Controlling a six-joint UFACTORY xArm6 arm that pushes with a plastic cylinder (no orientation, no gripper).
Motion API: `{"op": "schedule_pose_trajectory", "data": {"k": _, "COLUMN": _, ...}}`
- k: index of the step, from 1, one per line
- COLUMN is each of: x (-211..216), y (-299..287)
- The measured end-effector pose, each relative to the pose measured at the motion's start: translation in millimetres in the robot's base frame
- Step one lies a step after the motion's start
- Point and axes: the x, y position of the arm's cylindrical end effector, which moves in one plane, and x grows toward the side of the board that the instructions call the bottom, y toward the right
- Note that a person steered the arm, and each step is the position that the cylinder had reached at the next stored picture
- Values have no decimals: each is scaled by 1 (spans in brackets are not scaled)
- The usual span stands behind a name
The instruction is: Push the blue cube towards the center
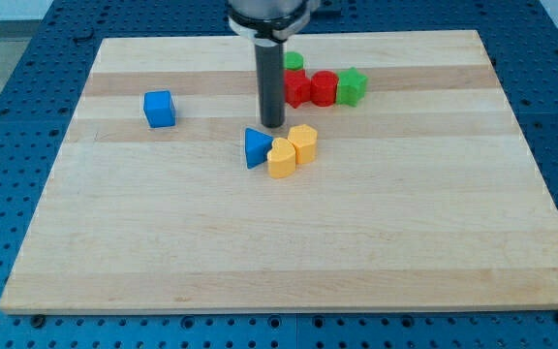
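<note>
The blue cube (160,109) is seen toward the wooden board's (289,262) left edge, bare wood around it. My tip (273,125), no pincer, is set just behind the blue triangular block (256,147).

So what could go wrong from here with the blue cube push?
My tip stands just behind the blue triangular block, far to the right of the blue cube. Heading left, it could clip that triangle. It also has to get round to the cube's left side; an off-centre push may spin it.
</note>
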Motion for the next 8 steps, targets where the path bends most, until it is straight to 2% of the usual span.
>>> {"op": "schedule_pose_trajectory", "data": {"k": 1, "x": -9, "y": -24}}
{"op": "schedule_pose_trajectory", "data": {"k": 4, "x": -76, "y": -112}}
{"op": "schedule_pose_trajectory", "data": {"k": 5, "x": -80, "y": -142}}
{"op": "schedule_pose_trajectory", "data": {"k": 8, "x": -57, "y": -168}}
